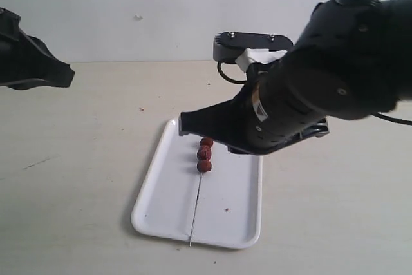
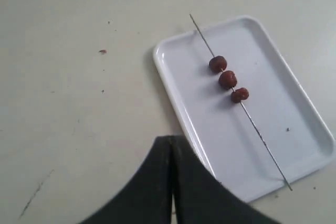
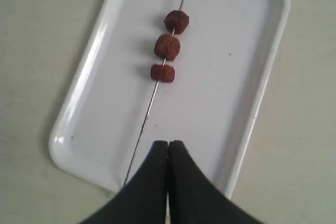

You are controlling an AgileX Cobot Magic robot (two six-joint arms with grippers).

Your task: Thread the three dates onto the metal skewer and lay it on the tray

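One white tray [image 3: 226,103] is sitting on the table [image 2: 79,103], and one metal skewer [image 3: 147,116] is lying lengthwise across it, its tips crossing the rim. All three dates [image 3: 167,47] are sitting threaded on it in a close row. The task is looking complete, with nothing appearing left to do. Of the two claws, the right gripper [image 3: 168,144] is hanging over the tray's near edge, clenched and empty, while the left gripper [image 2: 171,140] is hovering beside the tray, likewise clenched on nothing.

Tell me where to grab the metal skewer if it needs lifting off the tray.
I'd grip the metal skewer on its long bare stretch, clear of the three dates, coming straight down with jaws across the rod. It lies flat along the tray, so only its thin sides offer a hold.
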